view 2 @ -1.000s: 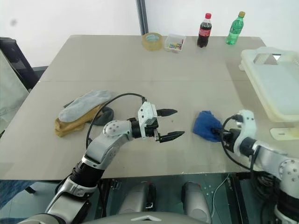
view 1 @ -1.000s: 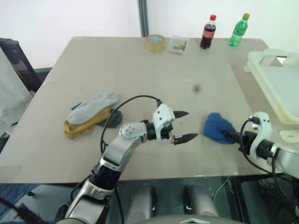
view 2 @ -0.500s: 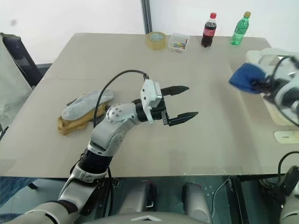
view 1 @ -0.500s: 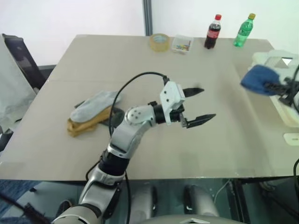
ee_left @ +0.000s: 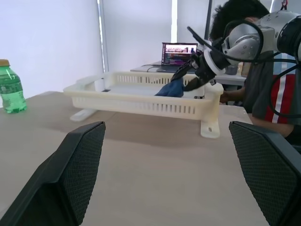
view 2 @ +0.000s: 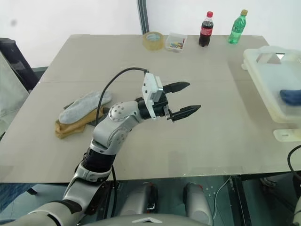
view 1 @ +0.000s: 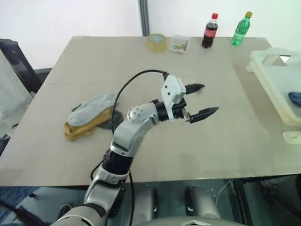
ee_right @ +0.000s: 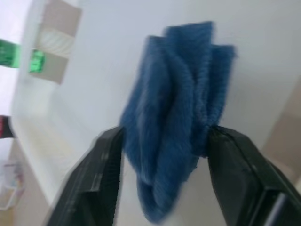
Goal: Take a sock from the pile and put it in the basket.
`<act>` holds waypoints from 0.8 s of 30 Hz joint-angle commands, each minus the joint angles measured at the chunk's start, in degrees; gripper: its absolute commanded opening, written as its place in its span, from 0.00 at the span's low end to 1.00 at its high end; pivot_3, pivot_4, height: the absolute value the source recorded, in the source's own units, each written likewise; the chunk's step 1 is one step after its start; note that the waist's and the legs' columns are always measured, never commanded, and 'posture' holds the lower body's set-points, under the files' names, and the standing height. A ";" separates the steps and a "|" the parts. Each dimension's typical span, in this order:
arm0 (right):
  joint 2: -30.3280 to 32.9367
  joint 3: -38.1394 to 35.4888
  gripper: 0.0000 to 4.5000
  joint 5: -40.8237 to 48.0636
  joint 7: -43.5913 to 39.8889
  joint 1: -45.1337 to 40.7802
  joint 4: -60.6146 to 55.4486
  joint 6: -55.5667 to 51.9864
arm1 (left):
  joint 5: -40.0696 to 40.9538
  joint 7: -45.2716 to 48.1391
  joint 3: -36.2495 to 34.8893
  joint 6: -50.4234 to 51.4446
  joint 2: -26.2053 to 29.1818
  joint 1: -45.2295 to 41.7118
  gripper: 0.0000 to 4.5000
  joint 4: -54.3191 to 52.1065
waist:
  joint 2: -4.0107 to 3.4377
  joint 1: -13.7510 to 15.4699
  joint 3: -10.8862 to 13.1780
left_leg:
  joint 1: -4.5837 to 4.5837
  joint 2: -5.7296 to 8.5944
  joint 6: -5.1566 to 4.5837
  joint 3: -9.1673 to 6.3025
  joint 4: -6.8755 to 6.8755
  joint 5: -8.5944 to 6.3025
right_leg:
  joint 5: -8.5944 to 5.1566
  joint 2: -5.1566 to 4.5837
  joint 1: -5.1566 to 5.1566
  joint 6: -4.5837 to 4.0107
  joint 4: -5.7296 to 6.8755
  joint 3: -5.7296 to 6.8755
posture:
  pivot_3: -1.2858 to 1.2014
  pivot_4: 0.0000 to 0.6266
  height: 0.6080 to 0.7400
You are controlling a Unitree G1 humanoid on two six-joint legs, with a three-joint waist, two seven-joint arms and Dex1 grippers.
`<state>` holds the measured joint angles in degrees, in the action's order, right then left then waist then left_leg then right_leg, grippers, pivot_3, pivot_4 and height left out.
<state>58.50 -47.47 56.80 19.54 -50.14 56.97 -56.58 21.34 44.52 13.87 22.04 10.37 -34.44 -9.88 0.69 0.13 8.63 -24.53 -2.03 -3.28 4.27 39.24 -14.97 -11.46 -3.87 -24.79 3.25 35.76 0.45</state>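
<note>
Table, right edge of frame: basket holds the sock, bunched between the right claw's parted fingers, grip undeterminable.

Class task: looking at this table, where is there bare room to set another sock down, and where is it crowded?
Bare tabletop runs between the open left gripper and the cream-white plastic basket. Also free: between the sock pile and the tape roll. Crowded: the far edge, with bottles.
</note>
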 commanded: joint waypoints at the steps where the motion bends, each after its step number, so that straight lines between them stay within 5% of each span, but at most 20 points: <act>1: 1.46 -1.68 0.72 -0.59 1.08 -0.36 -4.77 -1.08 | -0.21 -0.08 -0.24 -0.67 0.17 -0.57 1.00 -0.99 | -0.01 0.23 0.00 | -0.01 -0.01 0.00 0.00 0.00 0.00 | 0.00 0.01 0.00 0.00 0.00 0.01 | 0.52 0.24 1.00; 11: -9.45 -5.74 0.72 12.07 9.78 2.42 -38.56 -23.75 | -2.85 -0.95 -3.80 -1.47 6.03 0.38 1.00 0.74 | -0.16 0.19 0.02 | 0.01 -0.08 0.00 -0.04 0.01 0.00 | 0.02 0.06 -0.03 0.01 0.10 -0.02 | 0.52 0.24 1.00; 14: -11.94 0.96 0.72 15.98 -1.80 9.97 -53.56 -26.64 | -3.60 -1.72 -5.71 -1.96 8.47 1.24 1.00 1.24 | -0.18 0.44 0.01 | 0.01 -0.11 0.00 -0.13 0.00 0.00 | 0.02 0.11 -0.04 0.00 0.16 0.03 | 0.52 0.24 1.00; 19: -12.04 18.02 0.72 5.91 -30.95 33.16 -78.96 -9.74 | -4.27 -1.91 -7.17 -2.01 12.13 6.54 1.00 -0.56 | -0.19 0.78 -0.01 | -0.10 -0.14 0.00 -0.22 -0.01 -0.01 | 0.00 0.13 -0.01 0.04 0.02 0.10 | 0.52 0.24 1.00; 24: -13.82 30.47 0.72 -11.76 -53.22 52.94 -84.56 16.20 | -2.26 -5.20 -11.70 1.48 13.73 14.69 1.00 -4.57 | -0.14 0.64 0.01 | -0.10 -0.12 -0.07 -0.16 0.10 -0.05 | -0.03 -0.10 0.00 0.09 0.04 0.09 | 0.52 0.24 1.00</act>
<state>45.02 -18.95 50.99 -26.66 -0.34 -26.43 -50.16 18.00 40.55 4.56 22.61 23.42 -21.95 -10.79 0.55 0.77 8.64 -24.59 -2.15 -3.36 4.11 39.35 -15.03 -11.49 -3.97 -24.77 3.35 35.79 0.54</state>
